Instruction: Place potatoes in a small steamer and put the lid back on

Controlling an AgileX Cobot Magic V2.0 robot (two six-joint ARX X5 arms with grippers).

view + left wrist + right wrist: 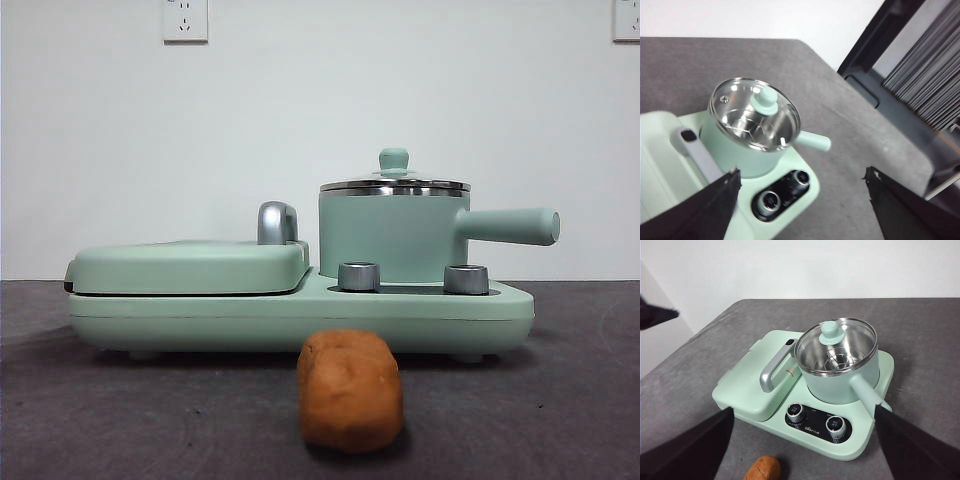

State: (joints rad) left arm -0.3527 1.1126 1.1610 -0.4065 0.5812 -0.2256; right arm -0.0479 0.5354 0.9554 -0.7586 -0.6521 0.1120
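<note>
The potato (350,390) lay on the table (560,400) before the cooker (300,305), the lid (394,184) closing the steamer (390,235). My left pincer (800,200) and right pincer (802,440) hung released, holding nothing. I judged the rounded potato might roll from a crooked pinch, or the lid's small knob slip.

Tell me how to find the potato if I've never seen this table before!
Look for the big mint-green cooker in the middle of the grey table, with a small steamer standing on its base. The potato lies on the table by itself, in front of the cooker's two knobs. It's the only orange-brown, bumpy lump; everything else is smooth green or shiny metal.
</note>
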